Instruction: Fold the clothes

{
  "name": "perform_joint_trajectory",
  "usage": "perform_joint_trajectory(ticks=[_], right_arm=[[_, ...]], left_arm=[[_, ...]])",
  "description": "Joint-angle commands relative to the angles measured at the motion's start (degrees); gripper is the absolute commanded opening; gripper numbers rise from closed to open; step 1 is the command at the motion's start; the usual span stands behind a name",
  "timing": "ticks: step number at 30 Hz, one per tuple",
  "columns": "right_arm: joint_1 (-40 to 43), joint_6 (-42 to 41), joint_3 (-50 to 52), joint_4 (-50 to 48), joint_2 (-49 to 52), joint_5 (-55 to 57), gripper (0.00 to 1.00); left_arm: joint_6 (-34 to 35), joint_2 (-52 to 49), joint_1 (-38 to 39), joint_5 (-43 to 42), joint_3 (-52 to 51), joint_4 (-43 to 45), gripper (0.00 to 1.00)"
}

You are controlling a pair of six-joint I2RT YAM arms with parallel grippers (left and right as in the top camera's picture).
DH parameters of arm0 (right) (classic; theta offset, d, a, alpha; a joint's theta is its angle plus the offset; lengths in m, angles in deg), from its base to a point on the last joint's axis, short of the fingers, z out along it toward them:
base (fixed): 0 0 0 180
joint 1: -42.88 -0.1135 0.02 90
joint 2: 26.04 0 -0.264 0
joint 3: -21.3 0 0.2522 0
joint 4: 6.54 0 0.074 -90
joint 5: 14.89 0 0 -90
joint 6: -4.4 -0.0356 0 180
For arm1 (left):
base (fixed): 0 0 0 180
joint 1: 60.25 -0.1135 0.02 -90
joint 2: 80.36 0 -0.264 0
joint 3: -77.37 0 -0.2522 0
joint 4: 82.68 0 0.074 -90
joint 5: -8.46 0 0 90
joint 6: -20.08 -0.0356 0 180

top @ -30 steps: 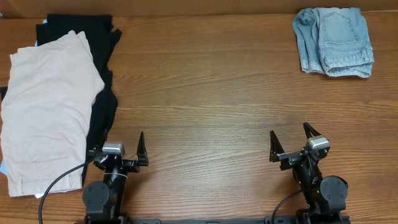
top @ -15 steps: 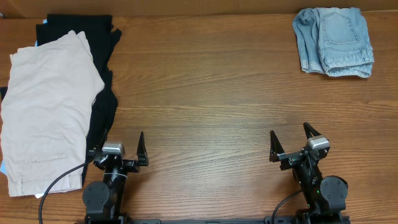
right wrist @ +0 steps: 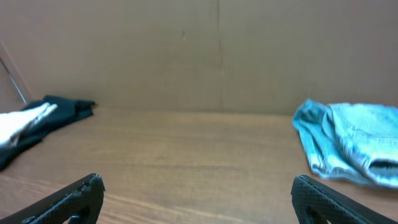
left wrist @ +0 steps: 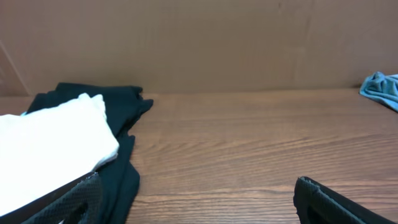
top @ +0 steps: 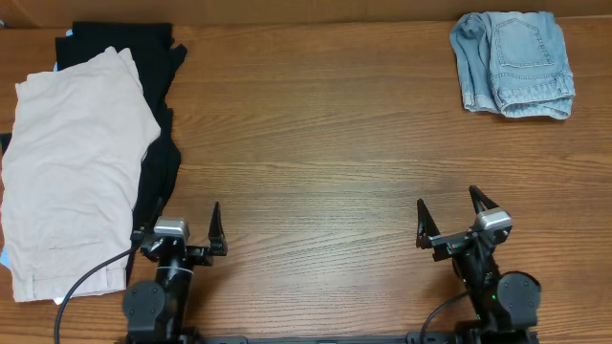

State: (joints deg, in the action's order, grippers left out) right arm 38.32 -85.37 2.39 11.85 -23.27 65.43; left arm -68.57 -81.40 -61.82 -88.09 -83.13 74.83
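1 garment, the faded blue denim shorts [top: 514, 62], looks folded at the far right of the wooden counter [top: 316, 143], we judge, while pale beige khaki shorts [top: 72, 162] atop black fabric garments [top: 158, 115] wait at left, both arms' jaws spread, empty.

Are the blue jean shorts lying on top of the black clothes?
No, the blue jean shorts lie alone at the far right, well apart from the black clothes.

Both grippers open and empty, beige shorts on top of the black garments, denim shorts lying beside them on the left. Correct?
Not quite: the denim shorts lie alone at the table's far right corner, as the overhead view shows. The rest holds.
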Motion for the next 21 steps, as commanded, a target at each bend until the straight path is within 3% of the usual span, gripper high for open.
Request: perform_joint_trajectory(ticks=[1,8,14,21], right_arm=[[-0.31,0.22,-6.69,0.61,2.67,-0.22,1.00],[-0.31,0.20,-18.32,2.89,14.08,-1.75,1.00],[-0.31,0.24,-31.23,10.19,27.34,-5.44,1.00],[-0.31,0.20,-50.77,24.55,51.21,-11.10,1.00]], left_arm=[[0.52,-1.90,-0.39,0.76,7.50,-1.99,1.00],[0.35,-14.67,-0.39,0.55,19.89,-6.16,1.00],[-1.05,-30.95,-0.39,0.57,34.77,-15.96,1.00],[-3.34,-60.57,-0.44,0.81,57.27,-31.43,1.00]])
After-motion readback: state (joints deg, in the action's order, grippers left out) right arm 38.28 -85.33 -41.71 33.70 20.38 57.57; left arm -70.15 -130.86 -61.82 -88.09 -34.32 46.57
